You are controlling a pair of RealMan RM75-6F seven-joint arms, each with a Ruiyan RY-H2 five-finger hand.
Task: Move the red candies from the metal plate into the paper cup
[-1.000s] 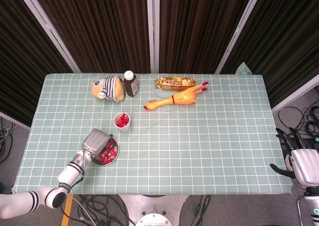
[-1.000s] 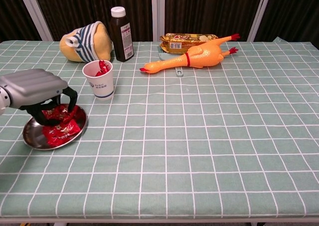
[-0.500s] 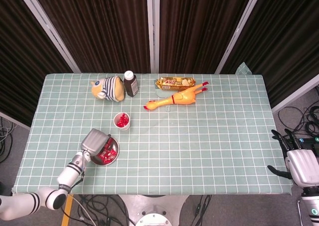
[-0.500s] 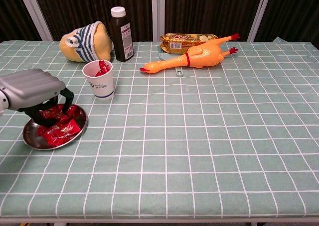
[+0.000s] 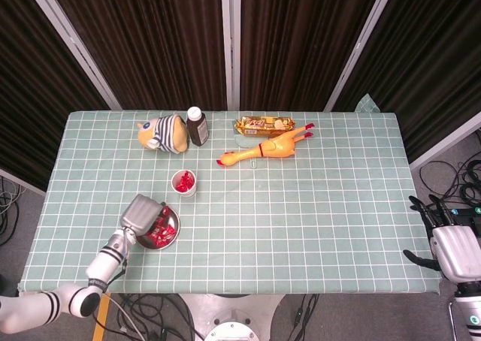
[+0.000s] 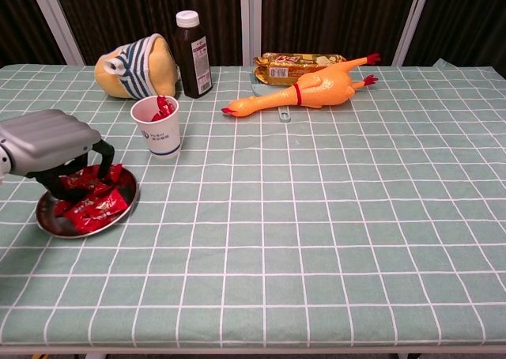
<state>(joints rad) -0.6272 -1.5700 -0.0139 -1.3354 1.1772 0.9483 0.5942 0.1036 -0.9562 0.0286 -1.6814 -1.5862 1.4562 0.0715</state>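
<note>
Hovering over the metal plate (image 6: 49,224), left robot hand (image 6: 54,145) perhaps touches red candies (image 6: 88,203).

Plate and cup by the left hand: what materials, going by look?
Plate: looks like polished metal, probably steel; grey rim with mirror-like sheen. Cup: likely paper; matte white wall, rolled rim, printed blue logo, red candies inside.
</note>
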